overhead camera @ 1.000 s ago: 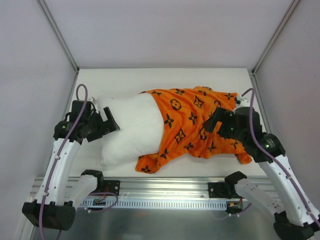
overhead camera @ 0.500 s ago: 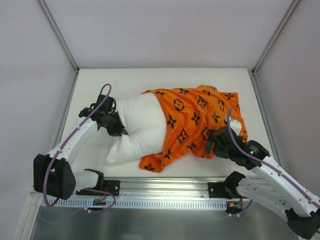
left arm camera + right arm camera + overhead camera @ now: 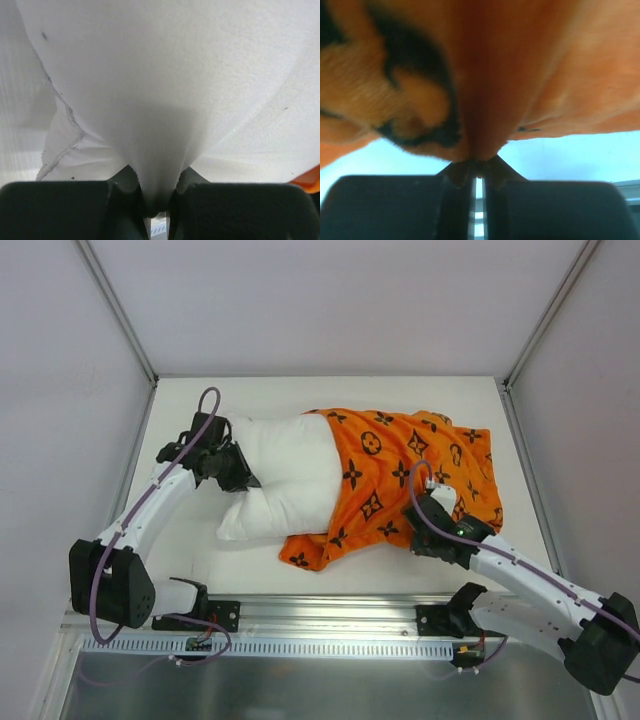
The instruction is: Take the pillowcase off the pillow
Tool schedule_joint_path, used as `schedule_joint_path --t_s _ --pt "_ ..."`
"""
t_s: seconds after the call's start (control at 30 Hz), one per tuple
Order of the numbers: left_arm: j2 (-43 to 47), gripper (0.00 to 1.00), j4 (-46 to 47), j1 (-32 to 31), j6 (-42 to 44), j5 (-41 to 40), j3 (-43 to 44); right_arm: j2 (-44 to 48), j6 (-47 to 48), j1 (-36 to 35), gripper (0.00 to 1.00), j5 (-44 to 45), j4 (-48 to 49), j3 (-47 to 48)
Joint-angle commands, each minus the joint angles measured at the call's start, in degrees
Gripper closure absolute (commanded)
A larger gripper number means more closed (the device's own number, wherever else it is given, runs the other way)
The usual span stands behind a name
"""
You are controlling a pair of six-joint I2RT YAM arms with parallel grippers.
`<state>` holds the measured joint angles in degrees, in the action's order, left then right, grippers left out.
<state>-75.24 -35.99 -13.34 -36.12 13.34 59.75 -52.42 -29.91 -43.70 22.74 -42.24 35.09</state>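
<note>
Pull step. Left tool (image 3: 159, 192) pinches pillow (image 3: 285, 475) at bare end; right tool (image 3: 479, 170) clamps pillowcase (image 3: 400, 465) near-edge fold, case covering pillow's right half on table (image 3: 250, 395). Next, likely: L anchors, R drags case rightward.

Noted on the pillowcase (image 3: 400, 475): bright orange, printed all over with black flower, star and circle motifs. The pillow (image 3: 285, 480) is plain white; the left wrist view shows a few tiny dark specks on it. Worktop (image 3: 190, 410) off-white. Left tool (image 3: 240, 472) and right tool (image 3: 428, 528) black. Both arms (image 3: 150, 505) have white links and black joints, with purple cables (image 3: 205, 405). Walls (image 3: 330, 310) pale grey.
</note>
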Motion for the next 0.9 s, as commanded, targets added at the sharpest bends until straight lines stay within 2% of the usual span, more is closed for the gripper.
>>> schedule_joint_path --t_s 0.0,0.13,0.2,0.23,0.37,0.43,0.67,0.77,0.87 --pt "4.8 1.00 1.9 3.3 0.1 4.1 0.6 2.7 -3.5 2.3 0.99 9.1 0.1 0.9" --pt "7.7 1.00 1.4 11.2 0.7 7.6 2.6 10.4 1.4 11.6 0.99 10.1 -2.9 5.1" --pt "8.8 1.00 0.5 17.4 0.4 7.1 4.2 14.2 6.3 22.3 0.99 9.3 -5.0 9.1" --pt "9.2 1.00 0.5 17.4 -0.1 7.0 4.7 14.2 7.8 24.9 0.99 9.2 -5.8 10.6" --pt "12.0 1.00 0.4 26.2 -3.4 8.3 6.0 16.6 13.4 36.4 0.99 7.2 -9.5 19.2" --pt "12.1 1.00 0.4 28.2 -4.1 9.9 7.5 17.5 15.0 40.8 0.99 5.5 -11.5 23.2" --pt "13.2 1.00 -1.3 29.1 -2.8 12.5 14.2 21.2 16.0 41.8 0.99 5.2 -17.3 40.8" --pt "14.8 1.00 -1.9 27.1 -0.2 5.2 16.4 21.0 17.3 41.8 0.99 5.3 -17.6 44.1" --pt "12.0 1.00 -2.4 26.1 0.5 5.0 18.2 18.9 17.2 41.9 0.99 3.8 -16.0 42.7"
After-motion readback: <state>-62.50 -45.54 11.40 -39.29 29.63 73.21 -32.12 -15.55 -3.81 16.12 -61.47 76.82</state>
